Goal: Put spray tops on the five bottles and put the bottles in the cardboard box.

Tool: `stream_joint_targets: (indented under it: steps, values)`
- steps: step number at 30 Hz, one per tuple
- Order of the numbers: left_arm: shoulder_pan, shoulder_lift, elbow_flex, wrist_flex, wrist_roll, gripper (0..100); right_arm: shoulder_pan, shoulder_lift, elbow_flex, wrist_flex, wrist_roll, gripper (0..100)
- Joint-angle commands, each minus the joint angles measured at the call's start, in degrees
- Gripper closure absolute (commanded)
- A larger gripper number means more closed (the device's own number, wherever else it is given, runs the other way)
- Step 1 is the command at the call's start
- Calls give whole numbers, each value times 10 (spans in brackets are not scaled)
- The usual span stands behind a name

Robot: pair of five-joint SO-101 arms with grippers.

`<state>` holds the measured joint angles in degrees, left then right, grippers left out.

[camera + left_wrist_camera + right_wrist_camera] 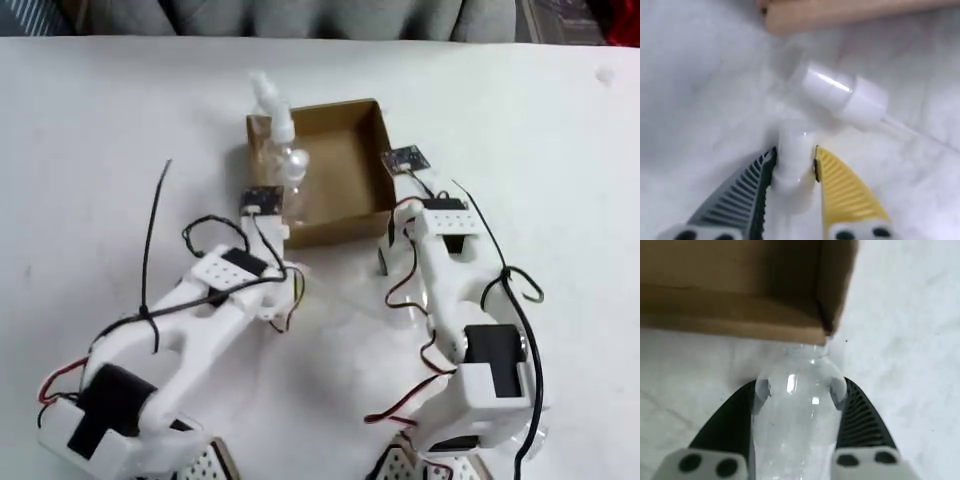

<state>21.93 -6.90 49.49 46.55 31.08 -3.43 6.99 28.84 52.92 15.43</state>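
Desk [560,130]: white, with a cardboard box [345,215] about midway across it, nearer the far edge.
Box contents: clear bottles with spray tops [285,150] lie along the box's left wall.
Left arm's fingers [771,159]: one dark and one yellow, clenched on a white spray top [830,92] just above the desk, near the box's near-left corner.
Right arm's fingers [846,395]: grasping a clear bottle [797,410] by its shoulder, its neck right against the box's near-right corner [822,325].
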Motion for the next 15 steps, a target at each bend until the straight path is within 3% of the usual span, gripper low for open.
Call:
stream_joint_targets:
  steps: [1,5,15]
  values:
    - [0,-44,2,-8,-6,980,0,-5,-17,-2,2,982]
    - [-19,-83,17,-8,-7,980,0,-42,-20,23,2,982]
    - [-157,-233,84,-61,-38,980,7,-285,-15,85,7,982]
